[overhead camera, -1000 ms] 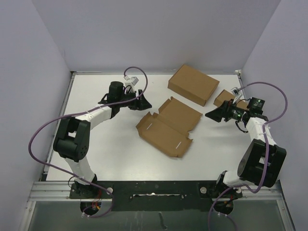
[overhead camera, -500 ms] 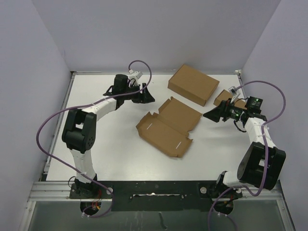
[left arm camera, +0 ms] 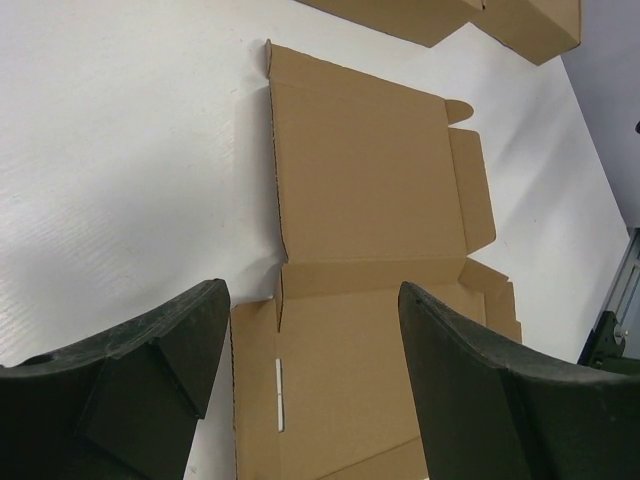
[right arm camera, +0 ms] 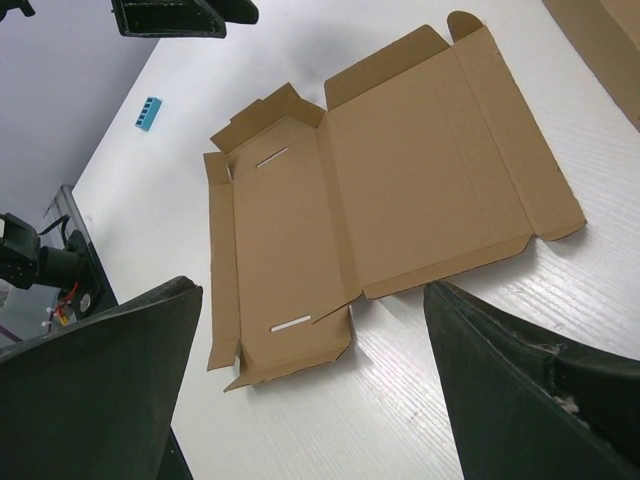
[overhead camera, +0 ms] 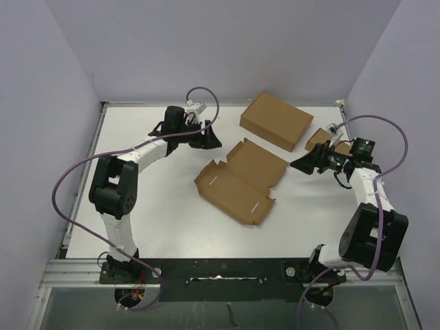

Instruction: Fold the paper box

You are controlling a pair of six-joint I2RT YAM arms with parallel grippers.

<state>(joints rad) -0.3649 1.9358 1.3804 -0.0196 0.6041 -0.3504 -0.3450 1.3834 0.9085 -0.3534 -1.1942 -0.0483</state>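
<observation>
Two open, empty grippers flank the paper box (overhead camera: 240,180), which lies unfolded at the middle of the table (overhead camera: 158,199). The left gripper (overhead camera: 212,139) hangs off its far left corner, and the right gripper (overhead camera: 298,165) sits just beside the lid's right edge, seemingly the nearer of the two. The box's long creases run from far left to near right, with the lid spread flat and the slotted base's short flaps half-raised.

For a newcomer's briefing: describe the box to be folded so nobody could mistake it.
Look at the middle of the white table. The paper box lies there opened out, lid and flaps spread. Its brown neighbours at the far right, a large box and a small box, are both closed.
</observation>
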